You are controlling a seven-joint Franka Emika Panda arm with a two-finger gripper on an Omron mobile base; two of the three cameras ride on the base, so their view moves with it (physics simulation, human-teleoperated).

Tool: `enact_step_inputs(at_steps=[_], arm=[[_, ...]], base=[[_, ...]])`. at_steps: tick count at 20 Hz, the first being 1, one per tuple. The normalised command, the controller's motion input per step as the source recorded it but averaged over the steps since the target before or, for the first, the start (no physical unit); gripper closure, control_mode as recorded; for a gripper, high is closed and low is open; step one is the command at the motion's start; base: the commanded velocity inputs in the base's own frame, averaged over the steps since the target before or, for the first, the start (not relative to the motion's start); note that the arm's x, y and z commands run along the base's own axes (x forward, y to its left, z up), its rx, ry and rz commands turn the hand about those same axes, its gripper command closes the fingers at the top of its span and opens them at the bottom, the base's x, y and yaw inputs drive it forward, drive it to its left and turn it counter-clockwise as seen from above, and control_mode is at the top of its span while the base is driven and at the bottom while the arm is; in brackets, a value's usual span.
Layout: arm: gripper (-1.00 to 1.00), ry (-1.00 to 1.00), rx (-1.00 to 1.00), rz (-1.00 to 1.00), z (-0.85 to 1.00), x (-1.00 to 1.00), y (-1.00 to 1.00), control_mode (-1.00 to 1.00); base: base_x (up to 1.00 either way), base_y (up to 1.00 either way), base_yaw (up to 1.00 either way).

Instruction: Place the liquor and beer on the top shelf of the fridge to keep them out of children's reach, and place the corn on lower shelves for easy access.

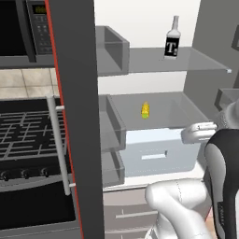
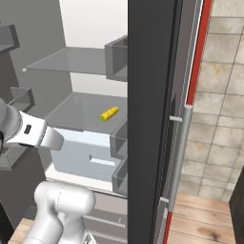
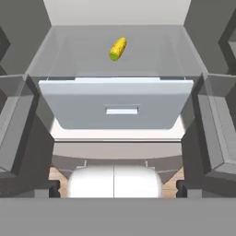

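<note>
The fridge (image 1: pixel 205 28) stands open, and the gripper (image 3: pixel 118 196) is in front of it with its jaws spread wide and nothing between them. In the hand view the two dark fingertips (image 3: pixel 51 188) stand far apart at the lower edge, one at each side.

The corn (image 3: pixel 118 49) lies on its side on one of the lower shelves (image 3: pixel 83 55), ahead of the gripper and well apart from it, deep in the fridge. Its greenish end points toward the gripper and the yellow part points toward the back wall. Between the gripper and the corn is the white drawer (image 3: pixel 115 103), which sits directly under that shelf and has a small recessed handle on its front.

The liquor (image 1: pixel 172 38) stands upright on the top shelf (image 1: pixel 196 63), high above the gripper, with the black label and the white letter T facing outward. It is toward the back of the shelf.

On both sides of the gripper are the grey door bins (image 3: pixel 16 120). To the left of the fridge door, in the left base view, there is the black oven (image 1: pixel 28 140) with a microwave (image 1: pixel 23 28) above it.
</note>
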Motion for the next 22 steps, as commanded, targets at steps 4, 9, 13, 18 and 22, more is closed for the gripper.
enact_step_inputs(at_steps=[4,9,13,18,22], arm=[[-1.0,0.0,0.0,0.0,0.0,0.0,0.0,1.0],[-1.0,0.0,0.0,0.0,0.0,0.0,0.0,1.0],[-1.0,0.0,0.0,0.0,0.0,0.0,0.0,1.0],[-1.0,0.0,0.0,0.0,0.0,0.0,0.0,1.0],[-1.0,0.0,0.0,0.0,0.0,0.0,0.0,1.0]], base=[[-0.68,0.0,0.0],[-0.87,0.02,0.0],[-0.72,0.38,0.0],[-0.24,0.86,0.0],[0.0,1.0,0.0]])
